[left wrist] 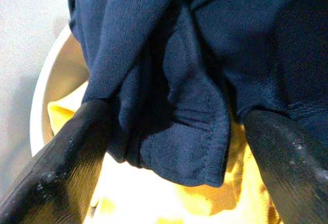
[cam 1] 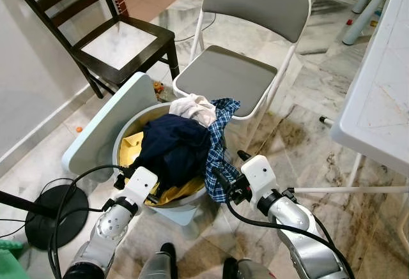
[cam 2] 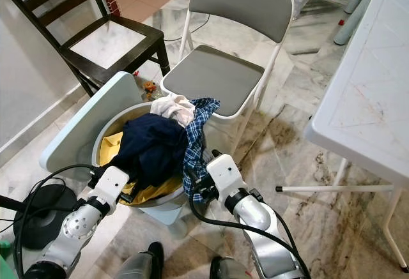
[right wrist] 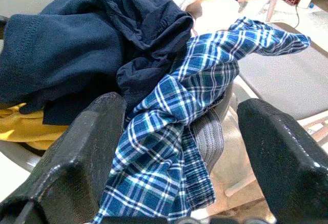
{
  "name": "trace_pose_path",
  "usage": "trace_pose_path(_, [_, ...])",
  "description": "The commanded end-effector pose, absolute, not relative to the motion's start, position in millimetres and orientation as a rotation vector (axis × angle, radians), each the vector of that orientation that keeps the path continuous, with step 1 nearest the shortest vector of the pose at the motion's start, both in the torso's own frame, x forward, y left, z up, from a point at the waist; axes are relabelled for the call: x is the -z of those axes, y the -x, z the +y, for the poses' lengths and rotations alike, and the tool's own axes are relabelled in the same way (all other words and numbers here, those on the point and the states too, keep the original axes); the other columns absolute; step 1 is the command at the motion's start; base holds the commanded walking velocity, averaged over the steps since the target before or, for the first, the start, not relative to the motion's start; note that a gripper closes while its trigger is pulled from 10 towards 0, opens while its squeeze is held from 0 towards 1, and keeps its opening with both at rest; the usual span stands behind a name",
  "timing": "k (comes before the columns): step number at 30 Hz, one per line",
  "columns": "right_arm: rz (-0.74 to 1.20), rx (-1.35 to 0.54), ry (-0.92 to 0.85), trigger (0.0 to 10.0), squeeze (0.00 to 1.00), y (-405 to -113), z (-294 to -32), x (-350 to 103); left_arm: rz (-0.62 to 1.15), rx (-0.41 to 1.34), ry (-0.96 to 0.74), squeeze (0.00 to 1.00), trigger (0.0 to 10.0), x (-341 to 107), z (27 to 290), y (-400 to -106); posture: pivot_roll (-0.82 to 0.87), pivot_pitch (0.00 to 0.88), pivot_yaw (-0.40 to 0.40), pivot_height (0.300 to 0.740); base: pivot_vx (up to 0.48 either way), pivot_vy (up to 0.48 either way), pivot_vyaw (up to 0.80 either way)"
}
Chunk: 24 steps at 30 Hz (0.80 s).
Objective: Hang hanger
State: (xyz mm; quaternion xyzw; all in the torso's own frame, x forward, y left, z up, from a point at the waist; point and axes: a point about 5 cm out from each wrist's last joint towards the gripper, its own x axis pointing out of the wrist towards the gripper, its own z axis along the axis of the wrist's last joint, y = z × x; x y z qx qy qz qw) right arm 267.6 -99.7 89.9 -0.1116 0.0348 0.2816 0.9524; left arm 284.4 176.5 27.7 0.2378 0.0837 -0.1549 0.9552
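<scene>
Laundry basket (cam 1: 125, 140): navy garment (cam 1: 171, 148), plaid shirt (cam 1: 219, 145) over rim. Left gripper (left wrist: 169, 131) spread around navy hem; right gripper (right wrist: 174, 147) spread around plaid.

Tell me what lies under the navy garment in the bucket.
Under the navy garment, yellow cloth shows at the bucket's edge. Anything deeper is covered. Both pincers are open.

We see no hanger, only clothes heaped in a bucket (cam 1: 128, 132): navy garment (cam 1: 172, 148) on top, plaid shirt (cam 1: 217, 158) draped over the rim, yellow cloth (cam 1: 131, 145) beneath.
</scene>
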Motion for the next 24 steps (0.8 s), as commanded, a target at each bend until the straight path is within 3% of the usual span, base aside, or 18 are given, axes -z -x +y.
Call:
trace_pose_path(1, [0.067, -0.585, 0.226, 10.0, 0.0, -266, -97, -92, 0.233, 0.323, -0.468, 0.0, 10.0, -19, 180, -282, 0.02, 0.256, 0.012, 0.74, 0.0, 0.0, 0.0])
trace_pose_path(11, [0.068, -0.581, 0.229, 10.0, 0.0, -266, -97, -92, 0.348, 0.38, -0.475, 0.0, 10.0, -4, 181, -277, 0.02, 0.256, 0.017, 0.74, 0.0, 0.0, 0.0])
trace_pose_path(20, [0.07, -0.581, 0.229, 10.0, 0.0, -266, -97, -91, 0.174, 0.423, -0.662, 0.0, 10.0, -11, 180, -259, 0.03, 0.257, 0.02, 0.74, 0.0, 0.0, 0.0])
trace_pose_path(24, [0.071, -0.584, 0.228, 10.0, 0.0, -266, -96, -91, 0.211, 0.406, -0.66, 0.0, 10.0, -6, 184, -255, 0.04, 0.259, 0.019, 0.74, 0.0, 0.0, 0.0])
